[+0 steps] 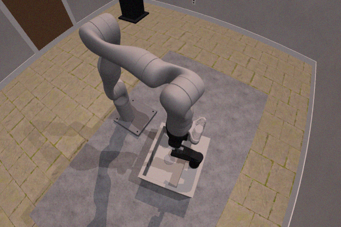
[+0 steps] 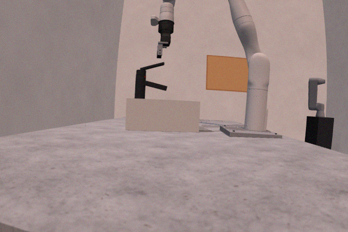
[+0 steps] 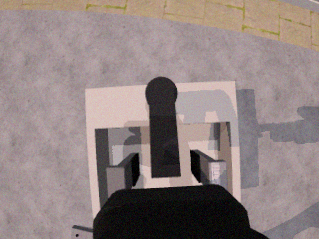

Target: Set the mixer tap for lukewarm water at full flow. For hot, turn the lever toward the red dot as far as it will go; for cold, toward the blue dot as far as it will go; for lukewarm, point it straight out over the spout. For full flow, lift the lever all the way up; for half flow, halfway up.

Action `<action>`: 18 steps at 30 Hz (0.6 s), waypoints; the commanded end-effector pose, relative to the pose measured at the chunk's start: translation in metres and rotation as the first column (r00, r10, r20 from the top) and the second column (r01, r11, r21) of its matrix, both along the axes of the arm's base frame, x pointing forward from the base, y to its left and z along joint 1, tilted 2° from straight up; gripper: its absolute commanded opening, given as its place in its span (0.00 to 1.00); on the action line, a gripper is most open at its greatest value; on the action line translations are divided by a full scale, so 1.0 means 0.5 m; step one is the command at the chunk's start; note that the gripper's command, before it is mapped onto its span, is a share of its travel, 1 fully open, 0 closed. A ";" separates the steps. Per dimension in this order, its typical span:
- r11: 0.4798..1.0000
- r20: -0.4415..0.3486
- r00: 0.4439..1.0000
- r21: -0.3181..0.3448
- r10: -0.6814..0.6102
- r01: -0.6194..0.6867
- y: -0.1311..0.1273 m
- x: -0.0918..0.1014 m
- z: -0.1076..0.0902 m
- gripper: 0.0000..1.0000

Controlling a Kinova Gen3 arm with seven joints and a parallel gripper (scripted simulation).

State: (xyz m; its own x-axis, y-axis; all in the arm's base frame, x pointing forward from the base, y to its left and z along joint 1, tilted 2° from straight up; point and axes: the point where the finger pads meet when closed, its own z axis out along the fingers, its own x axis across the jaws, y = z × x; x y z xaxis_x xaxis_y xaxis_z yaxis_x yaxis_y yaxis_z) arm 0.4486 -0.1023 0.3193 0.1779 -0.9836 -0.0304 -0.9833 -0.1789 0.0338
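The black mixer tap [image 1: 195, 162] [image 2: 140, 84] [image 3: 160, 91] stands on the rim of a pale basin [image 2: 163, 114] [image 3: 112, 107]. Its lever [image 1: 184, 152] [image 2: 153, 65] [image 3: 164, 144] slopes upward toward its free end. In the wrist view it points straight out and hides the spout, which shows below the lever in the exterior view [image 2: 156, 85]. A red dot [image 2: 144, 77] shows on the tap body; no blue dot is visible. My gripper [image 2: 159, 56] [image 3: 164, 162] is open and empty, a little above the lever's free end. In the top view the fingers are hidden.
The arm's base plate [image 1: 147, 120] [image 2: 253, 134] lies beside the basin on the arm side. A black pedestal [image 1: 133, 10] [image 2: 318, 131] stands farther away. An orange panel [image 2: 226, 73] is on the wall in the exterior view.
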 end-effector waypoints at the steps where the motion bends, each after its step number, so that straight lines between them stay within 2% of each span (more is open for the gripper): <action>1: 1.000 0.010 1.000 -0.002 0.000 0.000 -0.001 0.006 0.014 1.00; 10: 1.000 0.010 1.000 -0.002 0.000 0.000 -0.002 0.007 0.041 1.00; 18: 1.000 0.010 1.000 -0.002 0.000 0.000 -0.002 0.007 0.047 1.00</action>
